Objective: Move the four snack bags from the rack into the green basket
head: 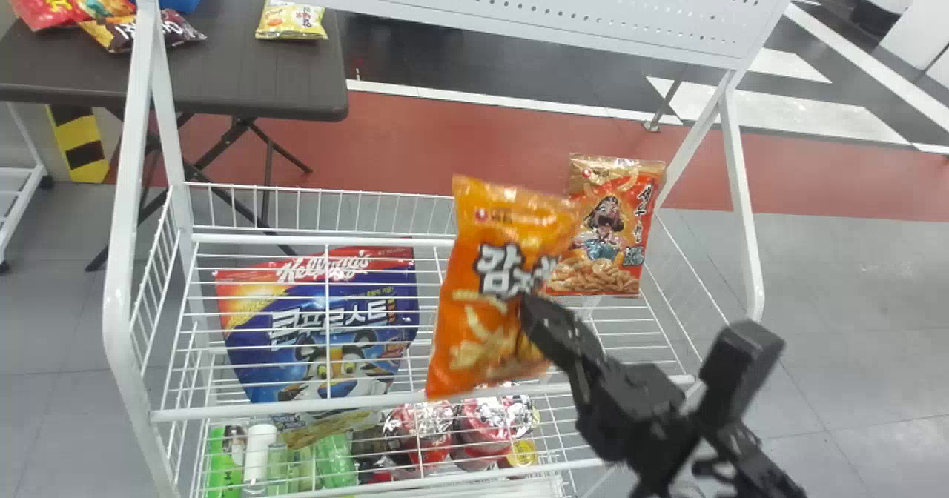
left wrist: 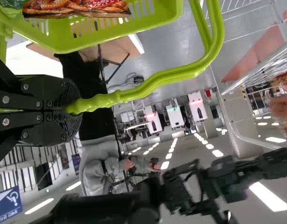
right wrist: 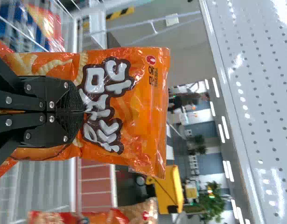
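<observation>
With the right pincer (right wrist: 82,112) we pinch the glossy orange snack bag (head: 474,327), tilted over the white wire rack (head: 296,407) at the head view's centre. With the left pincer (left wrist: 71,108) we clamp the tubular handle (left wrist: 157,79) of the lime-green slotted plastic basket (left wrist: 152,18). We should raise the bag's lower end well above the front rail, avoid crushing the film, hold the basket level, and release only over its opening.

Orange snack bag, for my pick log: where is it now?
In the head view, the orange snack bag is in the right pincer over the rack, between the blue cereal bag, left, and the red snack bag, right.
</observation>
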